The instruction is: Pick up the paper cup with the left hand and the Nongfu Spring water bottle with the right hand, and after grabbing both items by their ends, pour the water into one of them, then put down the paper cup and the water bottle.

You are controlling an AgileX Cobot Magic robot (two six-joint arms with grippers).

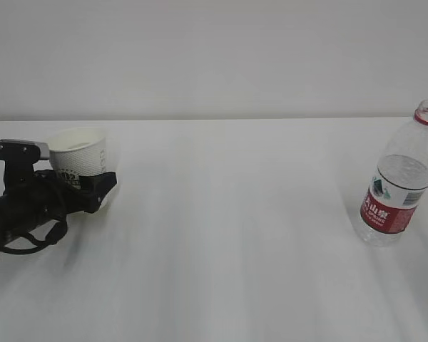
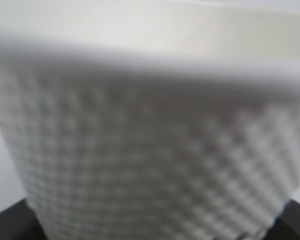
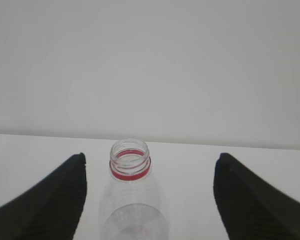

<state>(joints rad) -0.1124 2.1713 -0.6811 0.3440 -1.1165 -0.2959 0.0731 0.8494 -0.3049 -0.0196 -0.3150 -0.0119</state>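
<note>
The white paper cup [image 1: 78, 153] stands upright at the far left with its dark logo facing the arm. My left gripper [image 1: 88, 178] reaches around its lower half, one black finger in front and the other behind. The left wrist view is filled by the cup's blurred dimpled wall [image 2: 150, 150], with dark fingers [image 2: 5, 225] only at the bottom corners. The uncapped Nongfu Spring water bottle [image 1: 398, 187] stands at the far right, with water [image 1: 405, 169] above its red label. My right gripper [image 3: 150, 157] is open, its fingers [image 3: 60, 200] wide apart either side of the bottle neck [image 3: 130, 161] without touching it.
The white table [image 1: 228, 235] runs between cup and bottle, and a plain white wall [image 1: 214, 57] rises behind its far edge. The bottle stands close to the right border of the exterior view, where the right arm does not show.
</note>
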